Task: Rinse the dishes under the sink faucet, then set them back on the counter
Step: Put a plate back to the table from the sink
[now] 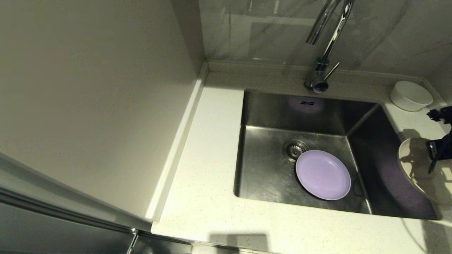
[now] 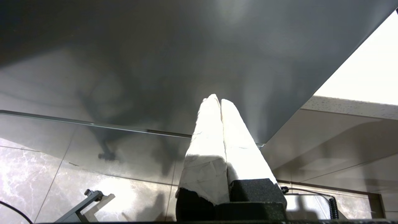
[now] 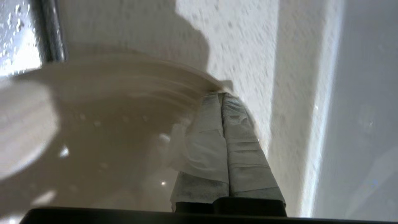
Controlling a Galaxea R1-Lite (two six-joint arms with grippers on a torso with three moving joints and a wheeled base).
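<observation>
Here, listed from nearest to farthest:

Left gripper [image 2: 216, 101]: out of the head view; its wrist camera shows it low by a dark cabinet front and tiled floor, padded fingers pressed together on nothing. It looks parked.

Counter [image 1: 208, 197]: pale speckled stone, running along the front and both sides of the basin.

Lilac plate [image 1: 323, 174]: lying flat on the floor of the sink [image 1: 268, 173], just beside the round drain strainer [image 1: 295, 149], well apart from either arm.

Right gripper [image 3: 221, 95]: at the far right edge, over the counter beside the basin, fingers pinched tight on the rim of the cream plate [image 1: 411, 158].

Cream plate: held tilted at the sink's right rim, water drops on its surface.

Handling: the plate looks rigid and light but wet, so probably slippery and breakable if dropped; the rim edge is the only place thin enough for the fingers to hold.

White bowl [image 1: 410, 95]: upright on the back right counter, untouched.

Faucet [image 1: 323, 49]: chrome gooseneck behind the basin; no running water is visible.
</observation>
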